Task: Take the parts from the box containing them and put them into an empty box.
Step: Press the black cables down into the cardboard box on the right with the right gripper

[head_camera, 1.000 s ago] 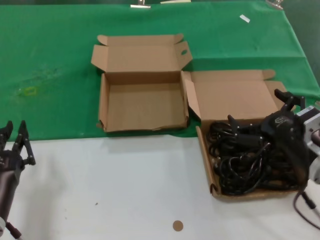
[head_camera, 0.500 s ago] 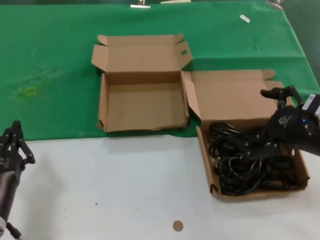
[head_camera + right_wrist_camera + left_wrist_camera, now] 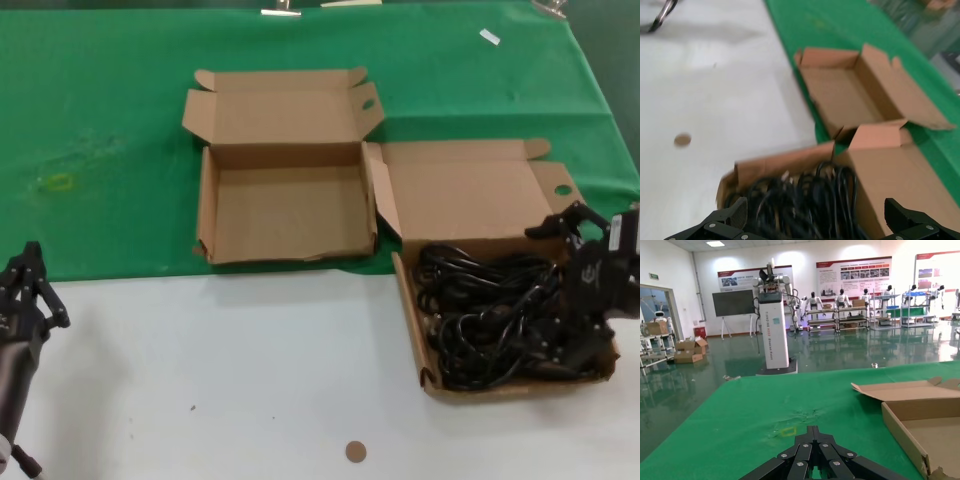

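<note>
The box holding the parts [image 3: 470, 195] lies open at the right, filled with tangled black cables [image 3: 490, 320]. My right gripper [image 3: 563, 295] hangs over the box's right end, open wide and empty, its fingers spread across the cables [image 3: 805, 200]. The wrist view shows this box's wall [image 3: 780, 162] just ahead of it. The empty box [image 3: 285, 215] lies open to the left on the green cloth, its front edge dented; it also shows in the right wrist view [image 3: 840, 95] and the left wrist view [image 3: 900, 422]. My left gripper [image 3: 28, 272] is parked at the near left, shut [image 3: 812, 430].
Green cloth [image 3: 100, 120] covers the far half of the table and a white surface [image 3: 220, 360] the near half. A small brown disc [image 3: 355, 451] lies on the white part. A white tag [image 3: 489, 37] lies at the far right.
My right gripper has drawn back from over the middle of the cables to the box's right end, holding nothing. My left gripper's fingers have come together.
</note>
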{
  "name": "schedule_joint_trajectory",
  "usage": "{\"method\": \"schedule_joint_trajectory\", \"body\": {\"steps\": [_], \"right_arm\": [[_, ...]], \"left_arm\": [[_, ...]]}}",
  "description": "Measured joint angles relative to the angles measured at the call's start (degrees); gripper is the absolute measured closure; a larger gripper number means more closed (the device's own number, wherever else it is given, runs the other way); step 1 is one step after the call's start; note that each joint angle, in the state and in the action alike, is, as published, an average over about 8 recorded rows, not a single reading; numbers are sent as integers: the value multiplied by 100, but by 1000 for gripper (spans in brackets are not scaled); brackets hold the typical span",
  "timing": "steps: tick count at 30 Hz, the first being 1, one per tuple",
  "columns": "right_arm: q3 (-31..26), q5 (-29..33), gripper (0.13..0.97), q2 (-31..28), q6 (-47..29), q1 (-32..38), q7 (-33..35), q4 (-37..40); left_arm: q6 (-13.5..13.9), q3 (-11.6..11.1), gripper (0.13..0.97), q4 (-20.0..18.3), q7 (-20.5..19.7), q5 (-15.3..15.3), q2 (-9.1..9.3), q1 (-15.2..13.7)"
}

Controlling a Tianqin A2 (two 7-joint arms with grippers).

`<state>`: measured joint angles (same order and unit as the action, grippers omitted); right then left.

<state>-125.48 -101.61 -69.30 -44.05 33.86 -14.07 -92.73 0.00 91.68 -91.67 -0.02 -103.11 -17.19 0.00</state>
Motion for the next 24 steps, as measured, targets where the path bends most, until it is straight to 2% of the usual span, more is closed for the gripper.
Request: {"method": "schedule_joint_trajectory", "body": {"steps": [6, 11, 16, 24], "right_arm": [[173, 513, 129, 314, -975, 292, 337, 483], [291, 861, 131, 596, -1503, 450, 664, 830], [399, 1171, 132, 866, -1751, 546, 904, 1111], [555, 1532, 193, 1190, -1886, 563, 1076, 1364]], "left_arm": [[0, 0, 953, 0, 0, 0, 0, 0], [0, 0, 953, 0, 0, 0, 0, 0], [0, 0, 953, 0, 0, 0, 0, 0], [0, 0, 953, 0, 0, 0, 0, 0]]}}
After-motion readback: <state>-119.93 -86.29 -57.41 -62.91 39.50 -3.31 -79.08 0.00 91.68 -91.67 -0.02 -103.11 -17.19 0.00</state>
